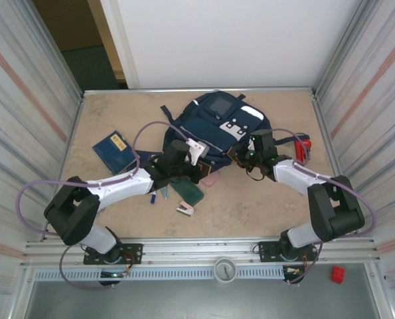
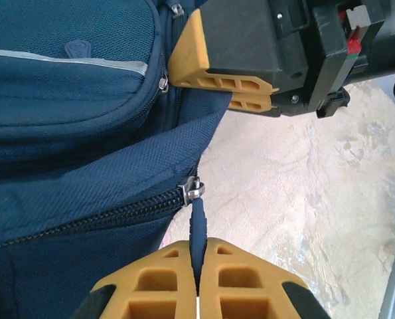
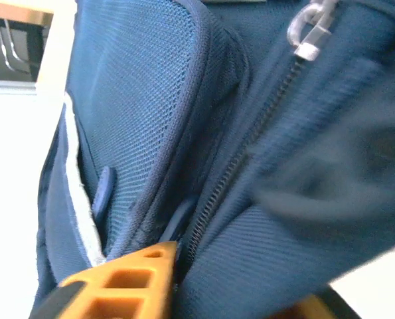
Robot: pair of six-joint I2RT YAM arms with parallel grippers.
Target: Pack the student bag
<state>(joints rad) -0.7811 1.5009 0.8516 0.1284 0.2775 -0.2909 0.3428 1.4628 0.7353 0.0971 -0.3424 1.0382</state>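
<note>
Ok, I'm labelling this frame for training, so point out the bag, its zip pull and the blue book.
bag point(image 1: 207, 129), top view, on its navy front panel.
zip pull point(image 2: 198, 226), left wrist view, on the dark tab below the metal slider.
blue book point(image 1: 111, 151), top view, on the middle of its cover.

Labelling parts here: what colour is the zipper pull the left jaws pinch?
The zipper pull is navy blue; left wrist view.

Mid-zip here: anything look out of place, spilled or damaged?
A small red object lies past the near rail, right of the right arm's base, away from the student bag. Nothing else looks spilled or damaged.
</note>
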